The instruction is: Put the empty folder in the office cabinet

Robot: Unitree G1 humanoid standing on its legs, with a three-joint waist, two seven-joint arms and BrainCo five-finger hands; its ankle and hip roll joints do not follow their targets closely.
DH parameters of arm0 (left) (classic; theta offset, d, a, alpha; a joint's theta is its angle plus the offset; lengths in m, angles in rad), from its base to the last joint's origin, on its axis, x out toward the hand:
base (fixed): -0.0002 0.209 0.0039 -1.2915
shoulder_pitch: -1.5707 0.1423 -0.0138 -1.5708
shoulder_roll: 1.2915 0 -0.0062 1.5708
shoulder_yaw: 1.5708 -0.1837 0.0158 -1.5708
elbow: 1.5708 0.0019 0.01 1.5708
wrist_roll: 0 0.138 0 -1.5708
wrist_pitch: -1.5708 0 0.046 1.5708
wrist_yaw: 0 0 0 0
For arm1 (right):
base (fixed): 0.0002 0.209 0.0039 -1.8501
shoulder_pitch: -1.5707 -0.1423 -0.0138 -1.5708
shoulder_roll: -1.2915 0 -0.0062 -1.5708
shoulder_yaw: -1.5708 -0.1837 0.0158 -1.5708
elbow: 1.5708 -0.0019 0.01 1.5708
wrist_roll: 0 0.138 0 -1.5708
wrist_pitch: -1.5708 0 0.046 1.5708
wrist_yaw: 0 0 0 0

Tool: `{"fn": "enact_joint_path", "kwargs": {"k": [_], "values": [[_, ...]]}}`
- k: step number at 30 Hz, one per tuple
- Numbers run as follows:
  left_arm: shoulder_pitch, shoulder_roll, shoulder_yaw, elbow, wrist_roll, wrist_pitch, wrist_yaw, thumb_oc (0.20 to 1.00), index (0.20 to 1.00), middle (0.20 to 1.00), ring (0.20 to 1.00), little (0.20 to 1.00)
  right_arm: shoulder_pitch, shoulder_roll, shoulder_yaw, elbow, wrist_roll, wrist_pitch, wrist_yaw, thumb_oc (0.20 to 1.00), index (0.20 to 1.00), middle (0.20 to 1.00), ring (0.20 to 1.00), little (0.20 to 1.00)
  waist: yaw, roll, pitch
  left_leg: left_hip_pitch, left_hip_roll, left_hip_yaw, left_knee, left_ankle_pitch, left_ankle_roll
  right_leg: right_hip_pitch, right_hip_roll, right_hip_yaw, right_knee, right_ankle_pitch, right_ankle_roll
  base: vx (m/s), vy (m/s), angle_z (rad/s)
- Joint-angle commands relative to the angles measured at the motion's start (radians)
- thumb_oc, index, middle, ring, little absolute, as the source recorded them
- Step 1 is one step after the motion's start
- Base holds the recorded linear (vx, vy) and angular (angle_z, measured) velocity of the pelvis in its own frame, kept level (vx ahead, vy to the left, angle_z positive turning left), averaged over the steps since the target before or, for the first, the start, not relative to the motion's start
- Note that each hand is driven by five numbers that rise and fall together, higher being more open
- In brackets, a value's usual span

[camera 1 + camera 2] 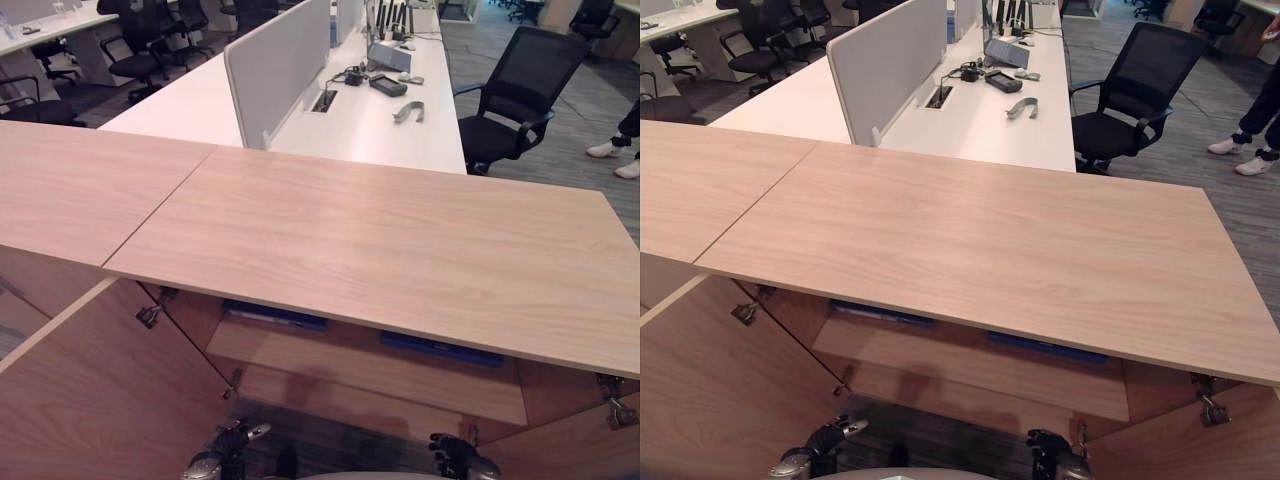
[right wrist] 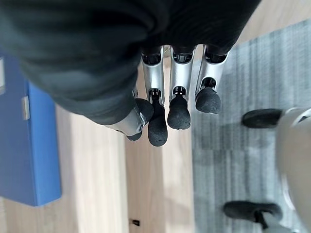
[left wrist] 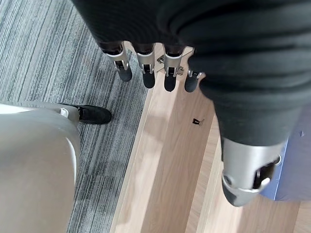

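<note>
The wooden office cabinet (image 1: 380, 240) stands in front of me with both doors swung open. Two blue folders lie flat on its inner shelf, one on the left (image 1: 275, 317) and one on the right (image 1: 440, 350). The right folder also shows in the right wrist view (image 2: 29, 141), and a blue edge (image 3: 297, 170) in the left wrist view. My left hand (image 1: 228, 445) hangs low before the open cabinet, fingers (image 3: 146, 68) straight and empty. My right hand (image 1: 455, 455) hangs low on the other side, its fingers (image 2: 178, 107) relaxed and holding nothing.
The left cabinet door (image 1: 90, 390) swings out toward me, the right door (image 1: 575, 440) likewise. Behind the cabinet stand white desks (image 1: 370, 120) with a divider panel (image 1: 275, 65) and a black office chair (image 1: 515, 95). A person's shoes (image 1: 615, 155) show at far right.
</note>
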Motion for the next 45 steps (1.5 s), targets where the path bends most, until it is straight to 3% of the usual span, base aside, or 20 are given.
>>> {"fn": "enact_joint_path", "kwargs": {"k": [1, 6, 7, 8, 14, 15, 16, 19, 21, 23, 24, 26, 27, 28, 29, 30, 33, 36, 39, 45], "values": [[-0.09, -0.017, 0.043, 0.034, 0.027, -0.022, 0.003, 1.0, 1.0, 1.0, 1.0, 1.0, -0.035, 0.012, -0.024, 0.009, -0.067, -0.01, 0.01, 0.2, 0.2, 0.2, 0.2, 0.2, 0.033, 0.015, 0.043, 0.128, 0.05, -0.01, 0.012, -0.176, -0.014, -0.095, -0.092, 0.011, 0.06, 0.071, 0.099, 0.0, 0.0, 0.0], [-0.081, -0.023, 0.042, 0.033, 0.032, -0.021, -0.002, 1.0, 1.0, 1.0, 1.0, 1.0, -0.022, 0.021, -0.014, 0.02, -0.095, -0.002, 0.017, 0.2, 0.2, 0.2, 0.2, 0.2, 0.031, 0.012, 0.036, 0.134, 0.047, -0.006, 0.012, -0.177, -0.012, -0.091, -0.09, 0.014, 0.059, 0.072, 0.099, -0.01, 0.003, 0.0], [-0.08, -0.024, 0.043, 0.032, 0.031, -0.02, -0.001, 1.0, 1.0, 1.0, 1.0, 1.0, -0.019, 0.024, -0.008, 0.016, -0.098, -0.001, 0.019, 0.341, 0.341, 0.341, 0.341, 0.341, 0.031, 0.012, 0.036, 0.135, 0.047, -0.005, 0.012, -0.177, -0.012, -0.094, -0.091, 0.015, 0.062, 0.074, 0.099, -0.04, 0.015, -0.02], [-0.078, -0.024, 0.043, 0.03, 0.029, -0.02, -0.001, 1.0, 1.0, 1.0, 1.0, 1.0, -0.02, 0.023, -0.002, 0.014, -0.105, -0.002, 0.023, 1.0, 1.0, 1.0, 1.0, 1.0, 0.033, 0.013, 0.038, 0.136, 0.047, -0.005, 0.012, -0.176, -0.009, -0.102, -0.092, 0.018, 0.078, 0.073, 0.1, -0.05, 0.022, -0.05], [-0.077, -0.008, 0.045, 0.016, 0.034, -0.027, 0.02, 1.0, 1.0, 1.0, 1.0, 1.0, -0.028, 0.031, 0.018, -0.007, -0.118, 0.002, 0.029, 1.0, 1.0, 1.0, 1.0, 1.0, 0.029, 0.025, 0.075, 0.137, 0.046, -0.035, 0.024, -0.164, 0.007, -0.179, -0.083, 0.087, 0.278, 0.049, 0.13, -0.07, 0.015, -0.09], [-0.078, 0.004, 0.055, 0.01, 0.032, -0.034, 0.039, 1.0, 1.0, 1.0, 1.0, 1.0, -0.029, 0.034, 0.022, -0.03, -0.109, -0.003, 0.024, 1.0, 1.0, 1.0, 1.0, 1.0, 0.02, 0.02, 0.09, 0.128, 0.041, -0.06, 0.036, -0.155, 0.005, -0.18, -0.061, 0.165, 0.296, 0.045, 0.146, -0.14, -0.075, 0.17], [-0.083, 0.021, 0.067, -0.002, 0.023, -0.038, 0.064, 1.0, 1.0, 1.0, 1.0, 1.0, -0.03, 0.033, 0.019, -0.056, -0.094, -0.007, 0.019, 1.0, 1.0, 1.0, 1.0, 1.0, 0.009, 0.018, 0.096, 0.094, 0.037, -0.09, 0.056, -0.141, 0.0, -0.184, -0.027, 0.302, 0.278, 0.046, 0.144, -0.14, -0.074, 0.28], [-0.094, 0.035, 0.071, 0.01, 0.044, -0.041, 0.079, 1.0, 1.0, 1.0, 1.0, 1.0, -0.03, 0.031, 0.026, -0.072, -0.09, -0.014, 0.008, 1.0, 1.0, 1.0, 1.0, 1.0, 0.016, 0.013, 0.093, 0.07, 0.034, -0.116, 0.08, -0.136, -0.009, -0.147, -0.027, 0.34, 0.231, -0.002, 0.116, -0.11, -0.122, 0.98], [-0.088, 0.043, 0.083, 0.034, 0.056, -0.042, 0.101, 1.0, 1.0, 1.0, 1.0, 1.0, -0.021, 0.035, 0.038, -0.107, -0.101, -0.024, -0.009, 1.0, 1.0, 1.0, 1.0, 1.0, 0.043, 0.009, 0.09, 0.039, 0.056, -0.141, 0.084, -0.102, -0.044, -0.071, -0.025, 0.267, 0.136, -0.045, 0.092, -0.14, -0.243, 0.95], [-0.086, 0.043, 0.088, 0.03, 0.041, -0.043, 0.109, 1.0, 1.0, 1.0, 1.0, 1.0, -0.016, 0.033, 0.039, -0.121, -0.095, -0.029, -0.015, 1.0, 1.0, 1.0, 1.0, 1.0, 0.047, 0.014, 0.096, 0.008, 0.065, -0.16, 0.082, -0.069, -0.063, -0.06, -0.009, 0.265, 0.111, -0.058, 0.084, -0.23, -0.16, 0.74], [-0.097, 0.044, 0.099, 0.026, 0.016, -0.048, 0.12, 1.0, 1.0, 1.0, 1.0, 1.0, -0.02, 0.021, 0.036, -0.137, -0.076, -0.045, -0.027, 1.0, 1.0, 1.0, 1.0, 1.0, 0.062, 0.03, 0.118, -0.056, 0.073, -0.179, 0.057, 0.013, -0.099, -0.063, 0.014, 0.244, 0.077, -0.06, 0.072, -0.24, -0.098, 0.62], [-0.112, 0.039, 0.1, 0.024, 0.005, -0.053, 0.131, 1.0, 1.0, 1.0, 1.0, 1.0, -0.031, 0.009, 0.039, -0.134, -0.075, -0.052, -0.037, 1.0, 1.0, 1.0, 1.0, 1.0, 0.061, 0.037, 0.131, -0.1, 0.073, -0.182, 0.041, 0.045, -0.109, -0.07, 0.018, 0.222, 0.063, -0.054, 0.064, -0.4, -0.09, 0.73], [-0.091, 0.04, 0.119, 0.036, 0.01, -0.056, 0.133, 1.0, 1.0, 1.0, 1.0, 1.0, -0.049, -0.016, 0.023, -0.132, -0.066, -0.057, -0.048, 1.0, 1.0, 1.0, 1.0, 1.0, 0.069, 0.041, 0.161, -0.153, 0.073, -0.102, 0.039, 0.062, -0.098, -0.082, 0.003, 0.172, 0.047, -0.034, 0.057, -0.41, -0.042, 0.66], [-0.092, 0.04, 0.119, 0.036, 0.01, -0.056, 0.133, 1.0, 1.0, 1.0, 1.0, 1.0, -0.05, -0.016, 0.023, -0.132, -0.066, -0.057, -0.048, 1.0, 1.0, 1.0, 1.0, 1.0, 0.07, 0.043, 0.159, -0.156, 0.074, -0.103, 0.038, 0.064, -0.097, -0.085, 0.005, 0.173, 0.044, -0.03, 0.058, -0.5, -0.004, 0.7], [-0.067, 0.054, 0.122, 0.011, 0.01, -0.076, 0.145, 1.0, 1.0, 1.0, 1.0, 1.0, -0.072, -0.042, 0.009, -0.125, -0.071, -0.07, -0.065, 1.0, 1.0, 1.0, 1.0, 1.0, 0.054, 0.035, 0.164, -0.154, 0.116, 0.066, 0.071, 0.047, -0.08, -0.103, -0.029, 0.104, 0.007, 0.011, 0.066, -0.33, -0.003, 0.67], [-0.057, 0.054, 0.12, -0.008, 0.013, -0.075, 0.139, 1.0, 1.0, 1.0, 1.0, 1.0, -0.075, -0.048, -0.003, -0.121, -0.069, -0.067, -0.069, 1.0, 1.0, 1.0, 1.0, 1.0, 0.05, 0.036, 0.158, -0.151, 0.133, 0.111, 0.098, 0.04, -0.077, -0.116, -0.033, 0.082, -0.01, 0.031, 0.066, -0.32, -0.008, 1.39], [-0.019, 0.043, 0.128, -0.047, -0.011, -0.084, 0.123, 1.0, 1.0, 1.0, 1.0, 1.0, -0.065, -0.055, -0.041, -0.104, -0.037, -0.075, -0.067, 1.0, 1.0, 1.0, 1.0, 1.0, 0.033, 0.025, 0.157, -0.084, 0.15, 0.157, 0.187, -0.046, -0.075, -0.108, -0.055, 0.017, -0.043, 0.063, 0.061, -0.2, -0.047, 1.23], [-0.005, 0.037, 0.133, -0.054, -0.007, -0.083, 0.121, 1.0, 1.0, 1.0, 1.0, 1.0, -0.061, -0.056, -0.061, -0.081, -0.023, -0.072, -0.063, 1.0, 1.0, 1.0, 1.0, 1.0, 0.02, 0.024, 0.15, -0.023, 0.165, 0.18, 0.206, -0.087, -0.078, -0.109, -0.066, -0.018, -0.042, 0.077, 0.057, -0.12, 0.01, 1.01], [0.01, 0.03, 0.137, -0.035, 0.001, -0.079, 0.11, 1.0, 1.0, 1.0, 1.0, 1.0, -0.047, -0.058, -0.072, -0.051, -0.028, -0.063, -0.048, 1.0, 1.0, 1.0, 1.0, 1.0, 0.0, 0.034, 0.121, 0.077, 0.208, 0.199, 0.156, -0.093, -0.101, -0.108, -0.081, -0.088, -0.046, 0.098, 0.062, -0.1, 0.116, 0.78], [-0.008, 0.028, 0.105, -0.024, 0.031, -0.065, 0.093, 1.0, 1.0, 1.0, 1.0, 1.0, -0.035, -0.059, -0.084, -0.027, -0.038, -0.052, -0.045, 1.0, 1.0, 1.0, 1.0, 1.0, -0.011, 0.041, 0.108, 0.094, 0.226, 0.281, 0.077, -0.064, -0.125, -0.084, -0.108, -0.168, -0.039, 0.123, 0.078, -0.03, 0.153, 0.81]]}}
